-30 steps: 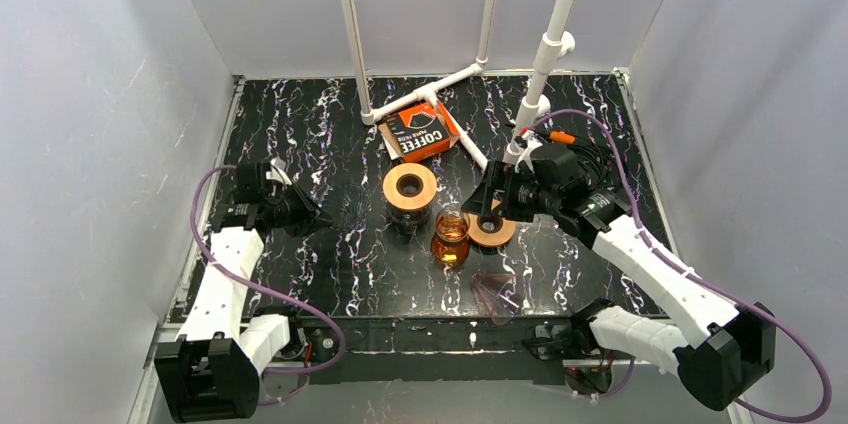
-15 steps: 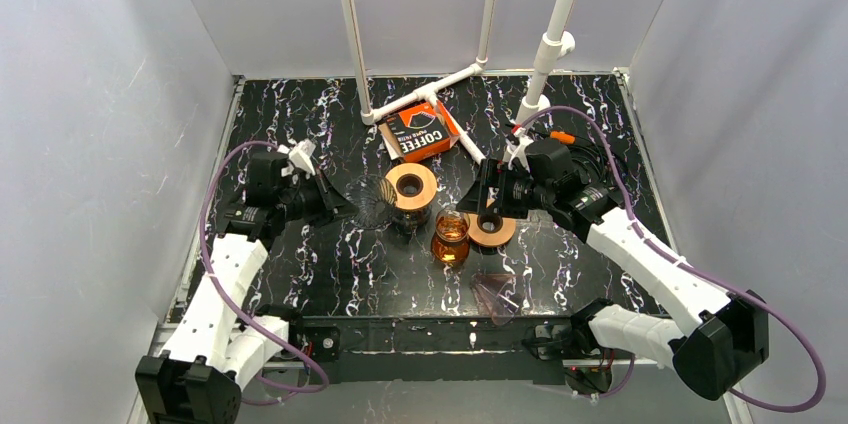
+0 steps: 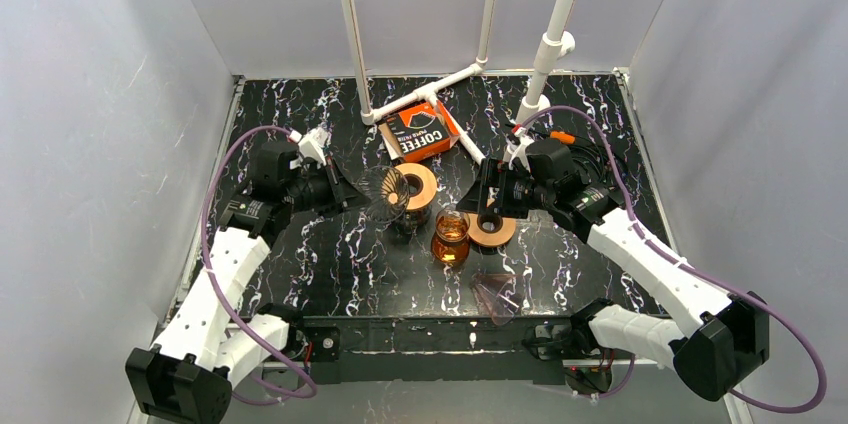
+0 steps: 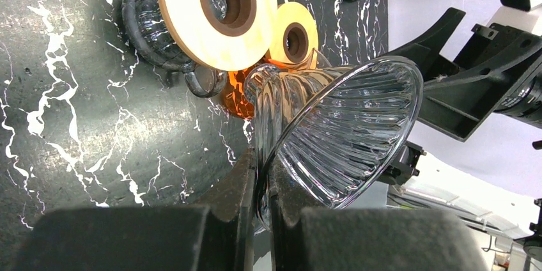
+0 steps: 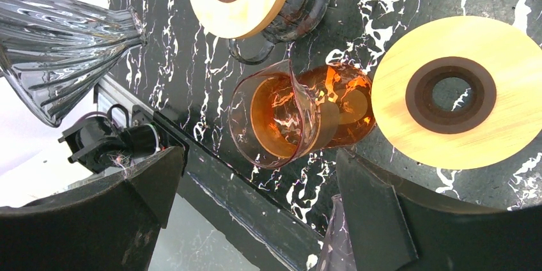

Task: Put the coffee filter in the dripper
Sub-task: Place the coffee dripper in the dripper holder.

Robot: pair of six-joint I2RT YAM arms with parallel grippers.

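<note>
We grip the glass dripper (image 4: 345, 137) by its rim, left gripper (image 4: 262, 181) clamped on it, tilted just beside the wooden collar (image 4: 217, 12). We should seat it upright and level first. The right gripper (image 5: 255, 210) hangs spread over the amber glass (image 5: 287, 117). The filters are probably inside the orange filter box (image 3: 420, 131), at the back.

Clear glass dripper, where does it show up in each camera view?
Top external: dripper left of centre, in the left gripper.
Left wrist: dripper centre-right, rim pinched.
Right wrist: dripper top left.
Shared landmark: amber carafe.
</note>
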